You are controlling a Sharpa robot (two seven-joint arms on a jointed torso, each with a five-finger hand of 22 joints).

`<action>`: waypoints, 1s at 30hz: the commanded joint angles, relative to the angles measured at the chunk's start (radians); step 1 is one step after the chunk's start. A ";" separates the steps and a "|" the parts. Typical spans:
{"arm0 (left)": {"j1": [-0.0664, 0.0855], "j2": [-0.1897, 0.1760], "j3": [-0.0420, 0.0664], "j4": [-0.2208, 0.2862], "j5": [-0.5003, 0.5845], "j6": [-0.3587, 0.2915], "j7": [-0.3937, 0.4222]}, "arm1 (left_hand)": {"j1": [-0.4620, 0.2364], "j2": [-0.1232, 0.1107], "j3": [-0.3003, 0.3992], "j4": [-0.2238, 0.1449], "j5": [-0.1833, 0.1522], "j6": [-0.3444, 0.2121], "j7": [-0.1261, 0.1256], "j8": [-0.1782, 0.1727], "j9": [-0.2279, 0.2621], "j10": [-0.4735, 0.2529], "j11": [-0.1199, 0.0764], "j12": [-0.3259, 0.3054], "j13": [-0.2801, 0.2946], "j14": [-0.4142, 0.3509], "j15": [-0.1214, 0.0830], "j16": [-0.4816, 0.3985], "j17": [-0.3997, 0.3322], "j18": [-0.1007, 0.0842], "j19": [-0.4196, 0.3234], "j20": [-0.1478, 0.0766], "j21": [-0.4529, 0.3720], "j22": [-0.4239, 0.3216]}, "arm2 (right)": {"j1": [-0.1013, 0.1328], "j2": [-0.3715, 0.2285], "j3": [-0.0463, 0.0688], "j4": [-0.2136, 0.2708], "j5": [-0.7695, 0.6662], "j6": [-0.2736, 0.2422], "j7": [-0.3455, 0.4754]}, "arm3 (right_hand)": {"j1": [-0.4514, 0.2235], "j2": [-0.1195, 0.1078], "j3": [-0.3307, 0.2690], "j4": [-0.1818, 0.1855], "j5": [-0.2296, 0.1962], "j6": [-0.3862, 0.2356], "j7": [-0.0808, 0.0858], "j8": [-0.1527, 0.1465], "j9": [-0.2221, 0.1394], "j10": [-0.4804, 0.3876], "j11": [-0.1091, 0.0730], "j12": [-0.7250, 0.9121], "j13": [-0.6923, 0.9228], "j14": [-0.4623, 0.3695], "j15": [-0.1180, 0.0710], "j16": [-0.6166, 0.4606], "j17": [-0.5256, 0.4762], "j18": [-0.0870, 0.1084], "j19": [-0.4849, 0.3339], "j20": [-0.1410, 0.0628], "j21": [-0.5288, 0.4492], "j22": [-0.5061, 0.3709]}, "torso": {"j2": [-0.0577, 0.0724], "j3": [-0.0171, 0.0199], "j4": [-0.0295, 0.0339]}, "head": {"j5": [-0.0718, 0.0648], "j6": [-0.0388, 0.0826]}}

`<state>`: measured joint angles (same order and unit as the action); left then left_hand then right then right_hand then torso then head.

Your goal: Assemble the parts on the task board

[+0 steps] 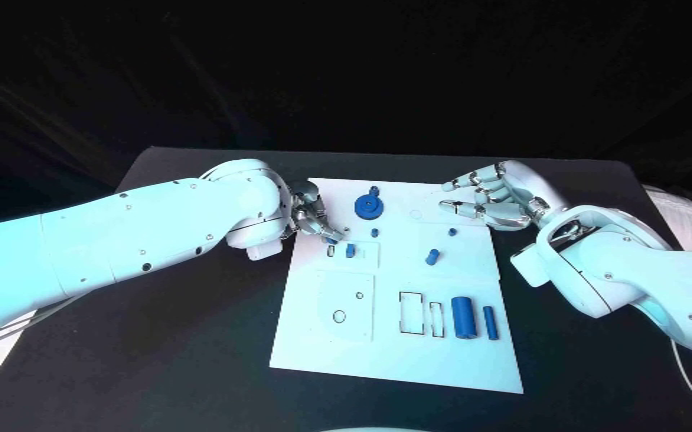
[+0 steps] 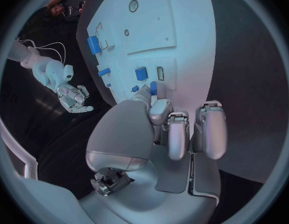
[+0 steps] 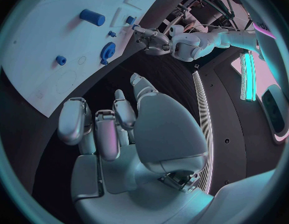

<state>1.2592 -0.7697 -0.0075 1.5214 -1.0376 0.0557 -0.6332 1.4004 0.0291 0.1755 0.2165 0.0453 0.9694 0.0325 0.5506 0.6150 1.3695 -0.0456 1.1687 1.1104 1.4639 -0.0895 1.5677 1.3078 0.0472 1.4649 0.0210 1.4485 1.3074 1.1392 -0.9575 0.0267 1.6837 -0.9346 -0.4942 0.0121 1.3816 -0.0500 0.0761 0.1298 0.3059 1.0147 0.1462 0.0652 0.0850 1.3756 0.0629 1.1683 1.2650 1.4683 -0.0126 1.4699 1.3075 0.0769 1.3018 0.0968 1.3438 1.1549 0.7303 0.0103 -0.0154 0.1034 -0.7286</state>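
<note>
White task board lay in the middle of the black counter. Blue gear stood near the board's far edge, with a small blue peg just in front of it and another small blue piece off toward the right hand's side. Small blue block sat mid-board; large blue cylinder and slim blue bar lay side by side near the board's near right corner, beside two rectangular slots. Another small blue piece was held between the left fingertips.

Left hand hovered at the board's far left edge, fingers curled inward, gripping a small blue piece visible in the left wrist view. Right hand poised over the board's far right corner, fingers likewise bent in but with nothing between them, as also seen from its own wrist. Both hands well apart, the gear between them.
</note>
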 commanded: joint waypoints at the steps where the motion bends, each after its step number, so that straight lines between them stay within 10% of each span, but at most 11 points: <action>1: -0.009 -0.005 0.000 0.018 -0.098 -0.044 0.019 | 0.019 0.009 0.035 -0.030 0.002 0.002 -0.011 0.009 0.041 0.004 -0.001 0.003 0.002 0.107 -0.008 0.003 0.263 -0.010 0.024 -0.007 0.005 0.143 | -0.001 0.002 0.000 0.000 -0.001 0.015 0.001 | -0.009 -0.002 -0.001 0.004 0.006 -0.007 -0.001 0.003 0.000 -0.001 -0.007 0.000 -0.001 0.062 -0.003 -0.006 0.078 0.014 -0.004 -0.002 -0.003 0.000 | 0.001 -0.0007 -0.0021 | 0.004 -0.001; 30: -0.028 -0.022 -0.002 0.051 -0.118 0.083 -0.038 | 0.022 -0.009 0.059 -0.028 0.002 0.003 -0.013 0.012 0.050 0.009 -0.003 0.007 0.007 0.107 -0.009 0.003 0.263 -0.010 0.025 -0.008 0.005 0.144 | -0.001 0.005 0.000 -0.003 -0.001 0.017 0.003 | -0.010 -0.001 -0.001 0.005 0.007 -0.007 -0.001 0.002 0.000 -0.001 -0.007 0.001 -0.001 0.062 -0.003 -0.006 0.078 0.014 -0.004 -0.002 -0.004 0.000 | 0.001 0.0002 -0.0025 | 0.007 -0.012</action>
<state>1.2335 -0.7902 -0.0074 1.5721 -1.1584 0.0836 -0.6494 1.4091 0.0203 0.1866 0.2275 0.0441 0.9697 0.0327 0.5555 0.6210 1.3718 -0.0477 1.1714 1.1161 1.4674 -0.0929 1.5677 1.3075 0.0472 1.4648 0.0211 1.4484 1.3074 1.1390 -0.9535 0.0264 1.6801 -0.9327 -0.4898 0.0119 1.3816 -0.0500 0.0761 0.1296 0.3099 1.0147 0.1463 0.0652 0.0851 1.3756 0.0628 1.1683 1.2647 1.4683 -0.0126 1.4699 1.3073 0.0769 1.3018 0.0968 1.3438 1.1549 0.7317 0.0104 -0.0178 0.1104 -0.7397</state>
